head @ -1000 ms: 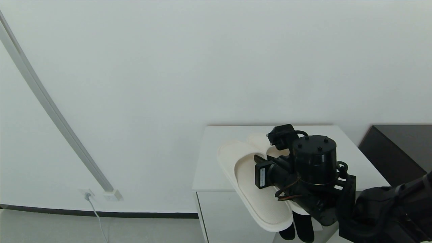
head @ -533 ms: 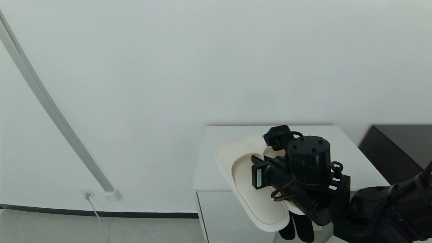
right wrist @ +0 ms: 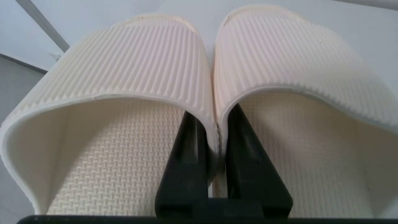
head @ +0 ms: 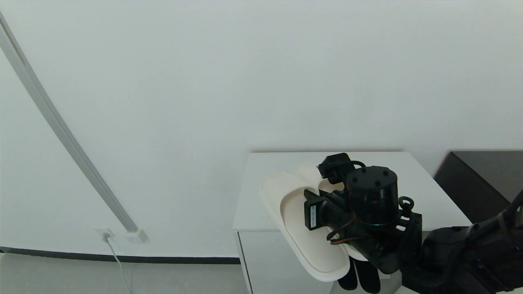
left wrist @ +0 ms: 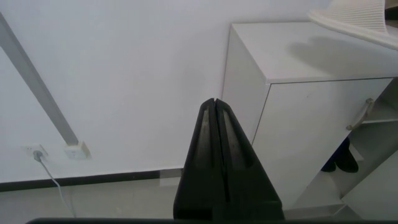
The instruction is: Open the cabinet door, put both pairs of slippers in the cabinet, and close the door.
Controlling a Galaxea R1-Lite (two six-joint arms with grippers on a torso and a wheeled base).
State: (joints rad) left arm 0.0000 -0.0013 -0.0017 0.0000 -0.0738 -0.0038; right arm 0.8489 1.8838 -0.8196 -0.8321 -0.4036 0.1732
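— What do the black jaws of the right gripper point(right wrist: 211, 140) hold?
— A pair of cream, ribbed foam slippers point(right wrist: 134, 68), side by side, strap openings facing the camera.
— How are they gripped?
— One jaw sits inside each slipper; together they pinch the two touching inner strap edges between them.

slippers point(head: 310, 232) over cabinet point(head: 261, 196) front edge, in right hand point(right wrist: 214, 134) | shoes point(left wrist: 341, 160) inside cabinet | table point(head: 482, 183) right of cabinet

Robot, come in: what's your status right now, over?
Right gripper shut on white slippers, above the cabinet. Left gripper shut, empty. Black slippers on a shelf inside; no obstruction seen.
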